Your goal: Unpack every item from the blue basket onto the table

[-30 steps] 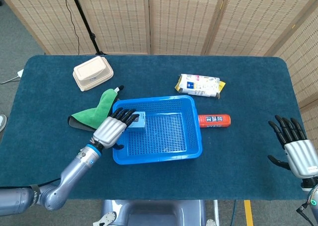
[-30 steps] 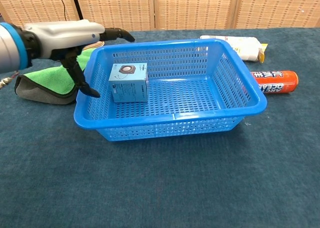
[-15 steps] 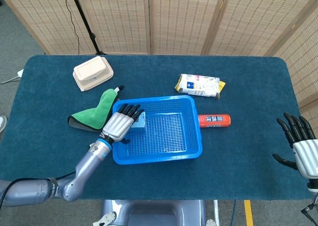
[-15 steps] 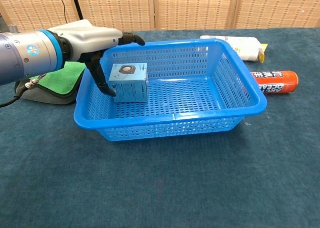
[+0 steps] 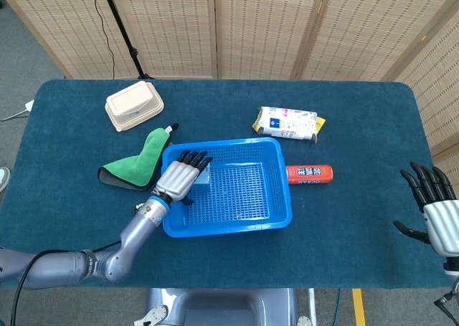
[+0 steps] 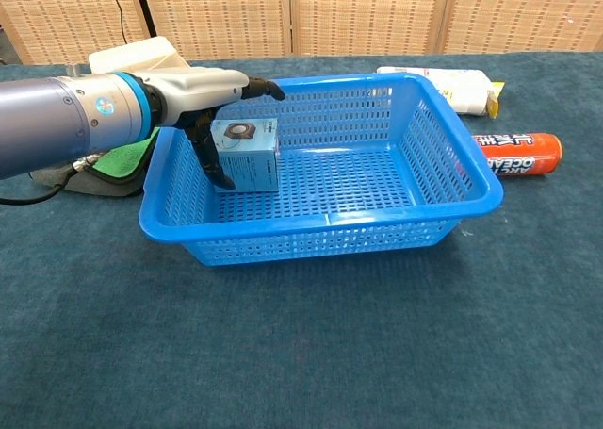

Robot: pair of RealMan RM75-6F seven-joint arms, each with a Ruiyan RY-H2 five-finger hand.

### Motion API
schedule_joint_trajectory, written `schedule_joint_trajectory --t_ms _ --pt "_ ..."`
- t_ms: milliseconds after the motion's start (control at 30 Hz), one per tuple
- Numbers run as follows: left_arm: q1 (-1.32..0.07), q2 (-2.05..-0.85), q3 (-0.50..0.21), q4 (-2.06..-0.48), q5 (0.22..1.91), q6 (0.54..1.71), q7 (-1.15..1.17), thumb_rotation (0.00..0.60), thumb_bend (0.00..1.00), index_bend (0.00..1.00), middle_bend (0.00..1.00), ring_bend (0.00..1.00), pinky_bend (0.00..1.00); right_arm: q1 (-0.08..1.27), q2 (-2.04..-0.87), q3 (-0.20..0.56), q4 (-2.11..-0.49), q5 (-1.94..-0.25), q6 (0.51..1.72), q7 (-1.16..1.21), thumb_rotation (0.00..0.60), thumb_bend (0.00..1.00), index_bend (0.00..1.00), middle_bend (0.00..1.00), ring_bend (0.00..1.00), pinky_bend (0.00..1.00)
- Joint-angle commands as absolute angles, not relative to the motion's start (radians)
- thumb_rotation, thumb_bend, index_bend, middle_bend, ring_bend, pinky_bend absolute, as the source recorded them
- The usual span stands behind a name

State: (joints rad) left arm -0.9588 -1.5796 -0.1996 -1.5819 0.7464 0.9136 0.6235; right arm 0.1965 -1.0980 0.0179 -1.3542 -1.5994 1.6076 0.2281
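The blue basket [image 5: 282, 190] [image 6: 330, 227] stands at the table's middle. One small light-blue box [image 5: 204, 176] [image 6: 247, 156] sits upright in its left part. My left hand [image 5: 182, 177] [image 6: 203, 87] reaches over the basket's left rim and hovers above the box. Its fingers [image 6: 268, 89] stretch out past the box top, and its thumb hangs down against the box's left front edge. It grips nothing. My right hand [image 5: 432, 204] is at the table's far right edge, fingers spread and empty; it is outside the chest view.
A green cloth [image 5: 136, 161] [image 6: 122, 157] lies just left of the basket, a beige lidded container [image 5: 133, 105] behind it. A white packet [image 5: 287, 123] [image 6: 443, 82] and a red can [image 5: 309, 173] [image 6: 518, 154] lie behind and right of the basket.
My left hand has moved right, from the basket's left rim to over the box, its thumb now down at the box's side. My right hand drifted slightly right.
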Motion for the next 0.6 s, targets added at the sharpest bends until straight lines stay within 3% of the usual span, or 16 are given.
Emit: schedule_joint_trajectory --t_ms 33,367,600 --pt "-0.965 -1.593 -0.195 -1.561 0.736 0.911 0.614 0.600 0.12 0.00 0.00 0.00 0.00 0.195 -1.097 0.022 -1.355 -1.600 1.605 0.232 0.600 0.00 0.00 0.00 0.00 0.00" --pt "-0.976 -1.656 -0.193 -1.468 0.758 0.889 0.547 0.600 0.15 0.00 0.00 0.00 0.03 0.189 -1.093 0.035 -1.355 -1.604 1.596 0.250 0.600 0.00 0.00 0.00 0.00 0.00" --pt "-0.992 -1.682 -0.189 -1.428 0.731 0.890 0.565 0.600 0.19 0.00 0.00 0.00 0.12 0.186 -1.095 0.046 -1.356 -1.601 1.588 0.240 0.600 0.00 0.00 0.00 0.00 0.00"
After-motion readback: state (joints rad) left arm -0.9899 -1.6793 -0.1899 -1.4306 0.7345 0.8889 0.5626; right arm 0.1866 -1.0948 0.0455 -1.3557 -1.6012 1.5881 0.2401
